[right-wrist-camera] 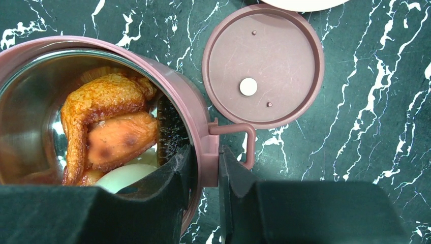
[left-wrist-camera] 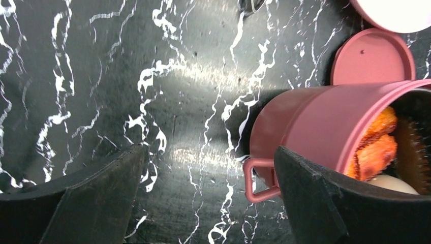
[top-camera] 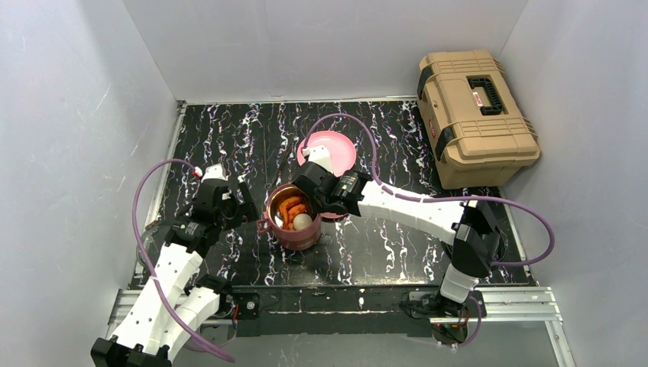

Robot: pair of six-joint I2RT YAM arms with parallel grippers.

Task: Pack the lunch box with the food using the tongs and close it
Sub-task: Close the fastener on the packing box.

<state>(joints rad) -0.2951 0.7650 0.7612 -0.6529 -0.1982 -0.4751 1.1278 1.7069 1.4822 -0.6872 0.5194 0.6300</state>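
Maroon lunch box (right-wrist-camera: 201,129) rim sat pinched between my right jaws for steadying; my left jaws gaped beside it.

Matt plastic lunch box (left-wrist-camera: 305,127), shiny metal inside — glossy marbled tabletop (left-wrist-camera: 101,76)

One lunch box bowl (top-camera: 296,240), one flat lid (right-wrist-camera: 263,66), two orange-red chunks (right-wrist-camera: 119,140), one white egg (right-wrist-camera: 124,175), one pink plate (top-camera: 341,148), one toolbox (top-camera: 474,115).

My table (top-camera: 221,130) is black marble with white veins. On it stand the lunch box (top-camera: 296,240), its flat lid (right-wrist-camera: 263,66) just beside (pale dot up), a pink plate (top-camera: 344,149), and a tan toolbox (top-camera: 475,115) at the far right corner.
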